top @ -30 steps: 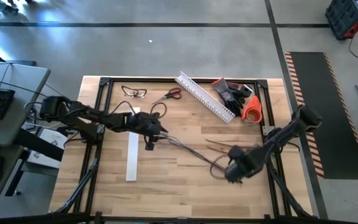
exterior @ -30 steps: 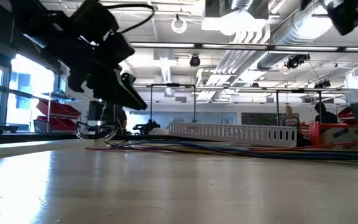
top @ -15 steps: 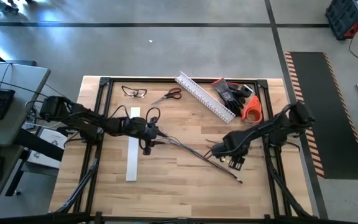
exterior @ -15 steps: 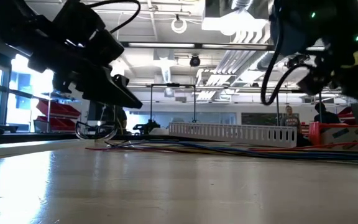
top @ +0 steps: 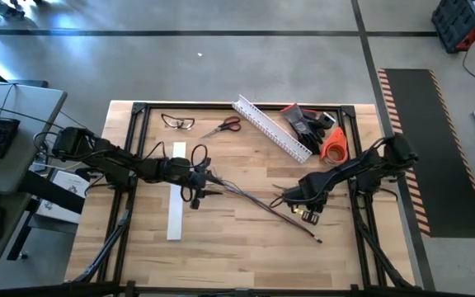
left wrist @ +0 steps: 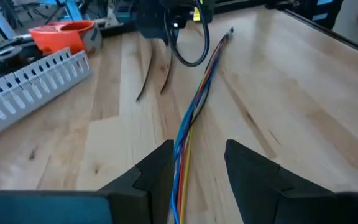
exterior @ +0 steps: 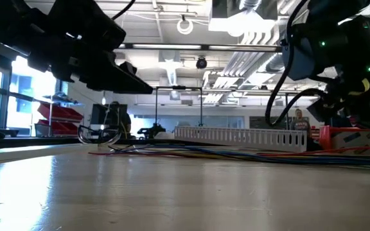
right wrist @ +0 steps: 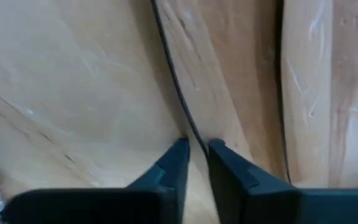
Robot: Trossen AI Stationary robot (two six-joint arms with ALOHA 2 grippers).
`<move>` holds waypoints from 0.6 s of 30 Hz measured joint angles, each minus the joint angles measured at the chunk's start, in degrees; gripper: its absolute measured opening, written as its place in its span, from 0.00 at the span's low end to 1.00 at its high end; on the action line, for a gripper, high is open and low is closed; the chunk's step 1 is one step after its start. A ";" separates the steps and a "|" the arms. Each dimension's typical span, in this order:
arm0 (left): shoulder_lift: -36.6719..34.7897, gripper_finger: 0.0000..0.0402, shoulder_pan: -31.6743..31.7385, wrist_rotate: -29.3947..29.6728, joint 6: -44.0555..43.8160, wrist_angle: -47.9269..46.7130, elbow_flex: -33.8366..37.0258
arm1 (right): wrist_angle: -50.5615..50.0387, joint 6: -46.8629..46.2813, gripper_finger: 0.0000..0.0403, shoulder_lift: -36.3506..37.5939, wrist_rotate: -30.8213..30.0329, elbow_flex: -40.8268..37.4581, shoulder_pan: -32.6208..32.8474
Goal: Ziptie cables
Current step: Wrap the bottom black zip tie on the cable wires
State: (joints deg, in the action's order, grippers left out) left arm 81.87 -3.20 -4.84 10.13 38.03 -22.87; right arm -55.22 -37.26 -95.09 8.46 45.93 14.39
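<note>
The bundle of thin multicoloured cables (top: 254, 203) is lying across the middle of the pale wooden table (top: 221, 247), running between the two arms. The left gripper (left wrist: 194, 163) is raised above the bundle's left end, its dark fingers parted — the wires passing between them. The right gripper (right wrist: 196, 149) is pressing down near the thin dark zipties (top: 285, 191), its fingers almost closed around one black strip (right wrist: 176, 87). A white slotted plastic channel (top: 270, 128) is lying well apart, behind.
</note>
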 joint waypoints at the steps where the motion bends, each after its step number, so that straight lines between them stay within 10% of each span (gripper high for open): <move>1: 0.47 0.32 0.02 0.02 0.22 1.40 0.00 | -0.04 0.17 0.03 -0.15 -0.56 0.66 0.08; 18: 24.82 0.32 -0.62 0.17 15.91 9.47 -20.39 | 4.28 -6.00 0.00 -4.35 -13.59 21.58 -0.26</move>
State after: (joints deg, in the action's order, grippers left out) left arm 106.69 -3.82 -4.67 26.04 47.50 -43.26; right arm -50.94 -43.26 -99.44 -5.13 67.51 14.13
